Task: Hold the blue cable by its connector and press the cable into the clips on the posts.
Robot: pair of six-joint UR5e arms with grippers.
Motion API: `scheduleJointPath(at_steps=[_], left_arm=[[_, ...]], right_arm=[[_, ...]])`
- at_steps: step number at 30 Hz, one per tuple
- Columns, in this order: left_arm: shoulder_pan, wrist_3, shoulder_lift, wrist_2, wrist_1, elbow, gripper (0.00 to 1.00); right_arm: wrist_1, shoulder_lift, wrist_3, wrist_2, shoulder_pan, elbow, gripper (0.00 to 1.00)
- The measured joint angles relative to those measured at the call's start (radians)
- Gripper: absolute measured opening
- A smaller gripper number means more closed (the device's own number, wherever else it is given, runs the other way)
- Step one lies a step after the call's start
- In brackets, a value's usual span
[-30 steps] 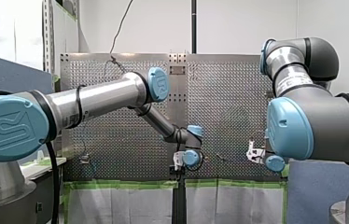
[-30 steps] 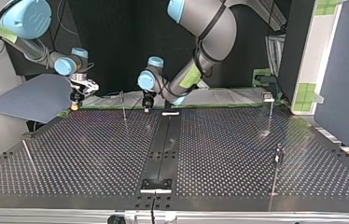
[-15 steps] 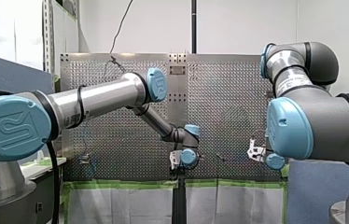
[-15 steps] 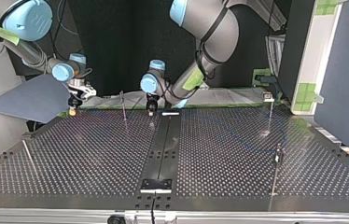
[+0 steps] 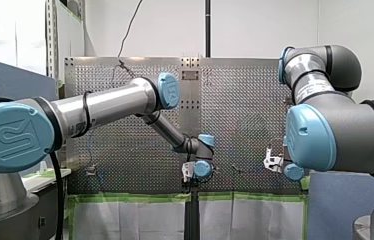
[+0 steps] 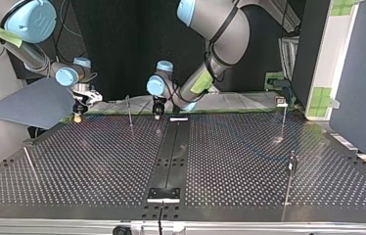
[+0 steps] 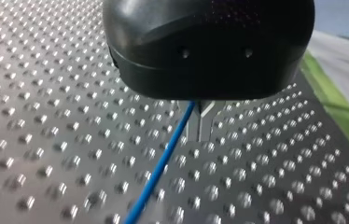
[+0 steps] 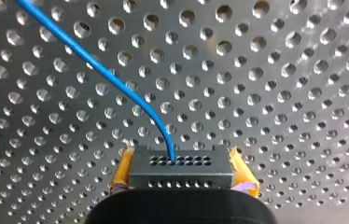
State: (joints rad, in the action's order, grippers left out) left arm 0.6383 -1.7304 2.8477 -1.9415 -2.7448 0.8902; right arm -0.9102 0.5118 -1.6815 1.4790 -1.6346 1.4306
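Observation:
In the right wrist view my right gripper is shut on a dark connector, yellow pads on either side of it. The blue cable leaves the connector's face and curves away over the perforated table. In the top view this gripper hangs at the table's far left edge. My left gripper points down just above the table near the centre strip. In the left wrist view the blue cable runs out from under my left gripper across the table.
Thin posts stand on the table: one between the two grippers, two at the top view's right, one leaning at its left. A dark centre strip runs down the middle. Green tape edges the table.
Both grippers have sunk a little towards the table's far edge. My left gripper has also shifted slightly toward the centre strip. The connector stays in my right gripper.

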Motion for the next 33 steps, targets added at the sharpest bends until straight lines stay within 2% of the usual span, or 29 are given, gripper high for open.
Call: scheduleJointPath(at_steps=[2,12,15,22,30,33], left_arm=[[0.006,0.014,0.0,0.01,0.007,0.005,1.0],[0.072,0.111,-0.001,0.075,0.004,0.023,1.0],[0.086,0.126,-0.001,0.088,-0.007,0.031,1.0],[0.109,0.133,-0.015,0.096,-0.013,0.065,1.0],[0.123,0.129,-0.083,0.091,0.055,0.149,1.0],[0.13,0.126,-0.093,0.09,0.068,0.171,1.0]], right_arm=[[0.001,0.0,0.0,-0.005,-0.002,0.0,0.0],[0.003,0.0,0.0,-0.01,-0.012,0.0,0.0],[0.006,-0.001,0.0,-0.013,-0.015,0.0,0.0],[0.013,-0.002,0.0,-0.023,-0.022,0.0,0.0],[0.015,-0.003,0.0,-0.025,-0.029,0.0,0.0],[0.018,-0.004,0.0,-0.025,-0.03,0.0,0.0]])
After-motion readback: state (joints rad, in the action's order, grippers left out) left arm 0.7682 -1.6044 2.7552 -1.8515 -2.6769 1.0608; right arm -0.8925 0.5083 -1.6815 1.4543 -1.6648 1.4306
